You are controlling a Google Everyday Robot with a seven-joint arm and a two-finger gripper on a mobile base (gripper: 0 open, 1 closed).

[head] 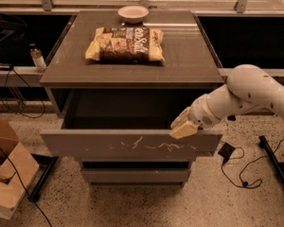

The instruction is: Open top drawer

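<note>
Top drawer (132, 145) — flat grey-brown panel, pale squiggly scratches — stands pulled out beneath the smooth cabinet top (189, 56), cavity dark. Cream gripper (183, 126) at the panel's upper right edge; grip state: cannot tell.

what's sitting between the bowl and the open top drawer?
In the camera view, only the snack bag lies on the cabinet top between bowl and top drawer. The gripper sits at the drawer front's upper right edge.
</note>
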